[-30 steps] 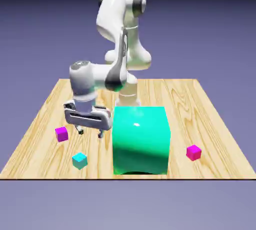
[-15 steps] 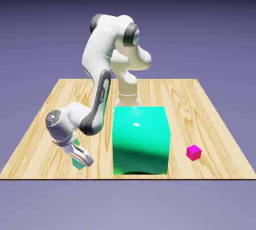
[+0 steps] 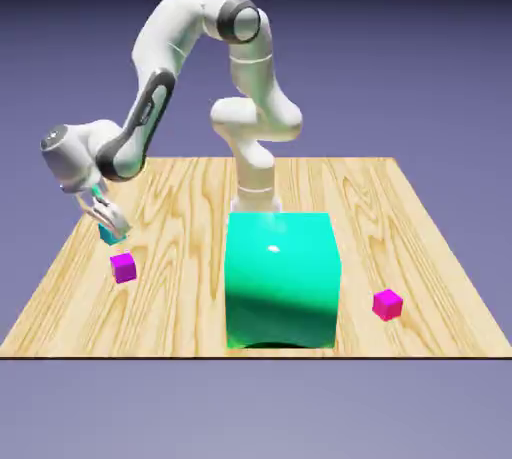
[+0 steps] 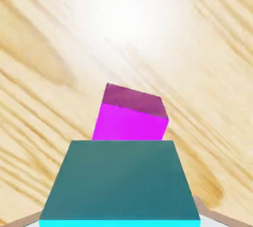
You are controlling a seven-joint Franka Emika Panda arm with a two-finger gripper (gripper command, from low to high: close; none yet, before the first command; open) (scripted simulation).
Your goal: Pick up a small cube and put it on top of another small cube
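Cyan shows on the small cube (image 4: 121, 181) gripped between the fingers of the gripper (image 3: 108, 230), at the hand view's bottom. Beyond its edge, the purple cube (image 3: 123, 268) is partly hidden; in the exterior view's lower left it is seen on the wooden table (image 3: 190, 287), below the held cube.
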